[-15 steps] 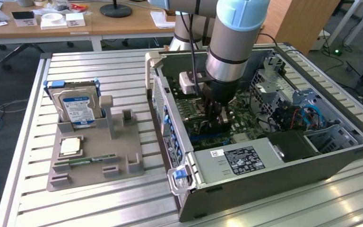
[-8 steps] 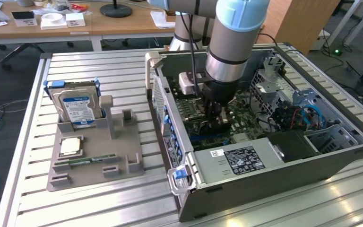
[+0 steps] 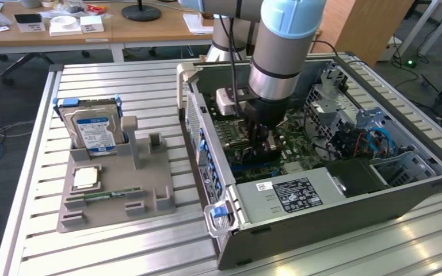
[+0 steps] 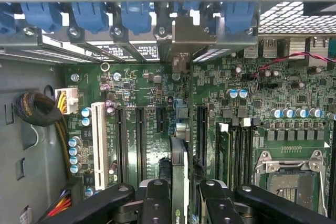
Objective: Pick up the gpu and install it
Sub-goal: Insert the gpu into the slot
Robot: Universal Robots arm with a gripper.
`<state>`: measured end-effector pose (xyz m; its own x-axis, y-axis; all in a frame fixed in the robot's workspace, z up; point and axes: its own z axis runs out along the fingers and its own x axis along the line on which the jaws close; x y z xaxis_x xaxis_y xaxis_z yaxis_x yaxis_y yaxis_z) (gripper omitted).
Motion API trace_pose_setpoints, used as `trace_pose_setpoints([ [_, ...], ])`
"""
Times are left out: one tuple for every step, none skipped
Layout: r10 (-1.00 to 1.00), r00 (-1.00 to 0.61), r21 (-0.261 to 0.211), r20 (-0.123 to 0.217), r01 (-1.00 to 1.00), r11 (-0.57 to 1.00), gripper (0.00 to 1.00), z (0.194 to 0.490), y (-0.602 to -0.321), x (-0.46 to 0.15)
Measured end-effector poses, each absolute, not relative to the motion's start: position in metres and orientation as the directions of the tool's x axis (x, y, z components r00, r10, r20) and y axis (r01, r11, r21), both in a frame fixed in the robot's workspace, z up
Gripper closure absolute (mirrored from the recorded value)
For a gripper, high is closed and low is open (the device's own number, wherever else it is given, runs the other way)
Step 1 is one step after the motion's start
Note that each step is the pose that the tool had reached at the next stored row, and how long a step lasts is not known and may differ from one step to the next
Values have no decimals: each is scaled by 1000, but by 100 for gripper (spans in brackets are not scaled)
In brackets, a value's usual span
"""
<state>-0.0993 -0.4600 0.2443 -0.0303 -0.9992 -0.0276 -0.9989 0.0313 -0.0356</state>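
My gripper reaches down inside the open computer case, low over the green motherboard. It is shut on the gpu, a thin dark card seen edge-on between the two black fingers. The card's silver bracket stands at the case's rear wall, among the blue slot clips. The card runs along the board between the long black expansion slots. Whether its edge sits in a slot is hidden by the card itself.
To the exterior view's left of the case, a grey fixture tray holds an upright hard drive, a flat chip and a green RAM stick. The power supply fills the case's near corner. An empty CPU socket and cable bundles flank the card.
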Motion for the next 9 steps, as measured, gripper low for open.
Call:
trace_pose_setpoints([
  [-999, -30, -36, -27, -999, 31, 74, 244, -460, -100],
  [-999, -30, -36, -27, -999, 31, 74, 244, -460, -100],
  [-999, -30, -36, -27, -999, 31, 74, 244, -460, -100],
  [-999, -30, -36, -27, -999, 31, 74, 244, -460, -101],
  [-999, -30, -36, -27, -999, 31, 74, 243, -460, -101],
  [-999, -30, -36, -27, -999, 31, 74, 243, -461, -101],
  [-999, -31, -36, -27, -999, 32, 74, 243, -461, -102],
  [-999, -30, -36, -27, -999, 31, 74, 243, -461, -102],
  [-999, -30, -36, -27, -999, 31, 74, 242, -461, -102],
])
